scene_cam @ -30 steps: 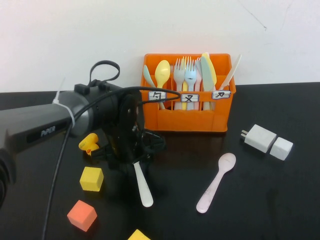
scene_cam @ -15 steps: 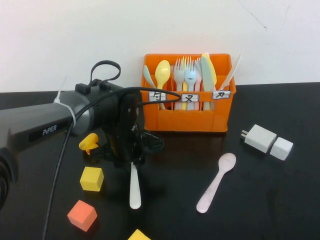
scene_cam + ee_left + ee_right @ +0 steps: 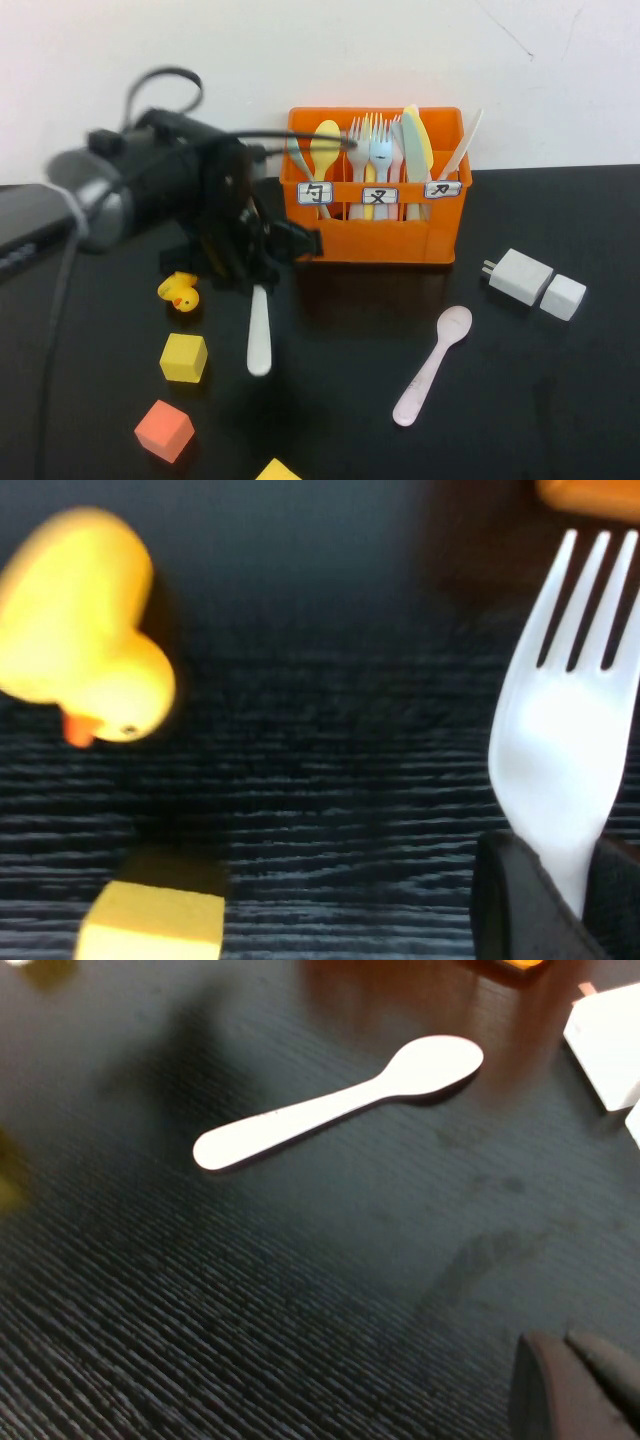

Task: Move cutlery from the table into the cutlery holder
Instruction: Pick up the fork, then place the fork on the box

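Observation:
My left gripper (image 3: 262,268) is shut on the white fork (image 3: 259,338) and holds it above the black table (image 3: 540,400), handle hanging down, just left of and in front of the orange cutlery holder (image 3: 380,232). In the left wrist view the fork's tines (image 3: 570,720) stick out from the closed left gripper (image 3: 572,885), pointing toward the holder's edge (image 3: 592,492). The pale pink spoon (image 3: 432,365) lies flat on the table in front of the holder's right end; it also shows in the right wrist view (image 3: 340,1100). My right gripper (image 3: 585,1380) is shut and empty, above the table near the spoon.
The holder has several utensils in it, among them a yellow spoon (image 3: 325,145) and a pale blue fork (image 3: 381,150). A yellow duck (image 3: 181,292), a yellow cube (image 3: 184,357) and an orange cube (image 3: 163,430) lie at the left. A white charger (image 3: 520,276) and a white block (image 3: 563,297) lie at the right.
My left arm has risen and moved back toward the holder with the fork in it. The fork's handle has swung from slanting right to hanging straight down. The pink spoon has not moved.

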